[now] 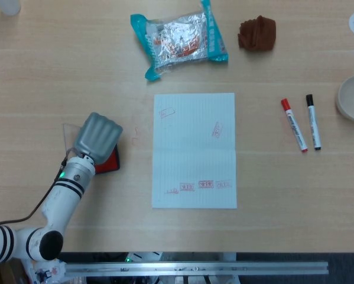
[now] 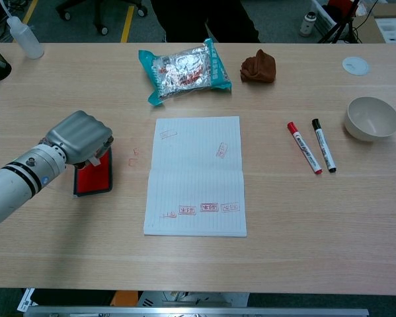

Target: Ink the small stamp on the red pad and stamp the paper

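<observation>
My left hand (image 1: pixel 97 135) (image 2: pixel 79 136) is down at the red ink pad (image 1: pixel 109 161) (image 2: pixel 92 179), fingers curled into a fist. A small pale stamp (image 2: pixel 93 159) pokes out beneath the fingers, held in the hand against the pad's far end; the head view hides it. The lined paper (image 1: pixel 194 151) (image 2: pixel 196 175) lies to the right of the pad, with several red stamp marks (image 1: pixel 206 184) near its front edge and two higher up. My right hand is out of both views.
A teal snack packet (image 1: pixel 178 38) and a brown cloth (image 1: pixel 257 32) lie behind the paper. Red marker (image 1: pixel 294 125), black marker (image 1: pixel 313 121) and a white bowl (image 1: pixel 353 98) are to the right. Faint red smudges (image 2: pixel 133 156) mark the table between pad and paper.
</observation>
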{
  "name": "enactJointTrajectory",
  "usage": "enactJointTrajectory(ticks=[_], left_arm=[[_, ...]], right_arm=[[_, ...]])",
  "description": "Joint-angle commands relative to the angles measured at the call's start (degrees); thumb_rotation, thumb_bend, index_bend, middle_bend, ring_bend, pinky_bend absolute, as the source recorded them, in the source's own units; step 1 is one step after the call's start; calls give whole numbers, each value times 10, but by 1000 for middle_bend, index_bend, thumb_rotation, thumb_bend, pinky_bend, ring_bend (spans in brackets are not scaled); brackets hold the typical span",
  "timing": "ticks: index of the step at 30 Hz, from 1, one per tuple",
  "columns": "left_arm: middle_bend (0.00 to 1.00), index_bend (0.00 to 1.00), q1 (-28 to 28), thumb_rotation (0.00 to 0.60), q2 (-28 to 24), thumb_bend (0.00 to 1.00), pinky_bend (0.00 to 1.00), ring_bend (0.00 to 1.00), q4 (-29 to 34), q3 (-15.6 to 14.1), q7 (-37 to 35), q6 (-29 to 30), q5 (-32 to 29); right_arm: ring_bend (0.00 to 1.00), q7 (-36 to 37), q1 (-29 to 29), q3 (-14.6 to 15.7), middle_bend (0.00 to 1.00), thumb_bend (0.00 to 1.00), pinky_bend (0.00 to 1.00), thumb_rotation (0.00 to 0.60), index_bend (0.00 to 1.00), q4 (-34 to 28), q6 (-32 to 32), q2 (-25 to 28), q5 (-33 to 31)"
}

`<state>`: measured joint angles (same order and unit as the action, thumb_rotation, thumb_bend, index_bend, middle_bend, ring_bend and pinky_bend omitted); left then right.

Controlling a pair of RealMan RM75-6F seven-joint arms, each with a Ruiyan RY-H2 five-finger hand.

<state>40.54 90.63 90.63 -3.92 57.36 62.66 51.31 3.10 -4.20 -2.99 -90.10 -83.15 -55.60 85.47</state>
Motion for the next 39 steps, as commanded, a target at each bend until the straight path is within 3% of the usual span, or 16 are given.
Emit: enactJointTrajectory(ticks=[1,26,39], left_arm=[[1000,612,5,600,3,271,1000,1000,-1,2,9,-4,-8],[1000,609,45,600,-6,271,1000,1000,18,5,49,-24,-71],[1000,616,60,600,-63,271,1000,1000,116,16,44,12,-30]], right_arm=[[288,1,1,0,359,199,303,600,238,1,-1,0,0],[288,12,8,-1,359,200,303,600,238,11,-6,-2,-3],[288,14,5,-1,359,200,303,600,238,10,-7,-4,5]])
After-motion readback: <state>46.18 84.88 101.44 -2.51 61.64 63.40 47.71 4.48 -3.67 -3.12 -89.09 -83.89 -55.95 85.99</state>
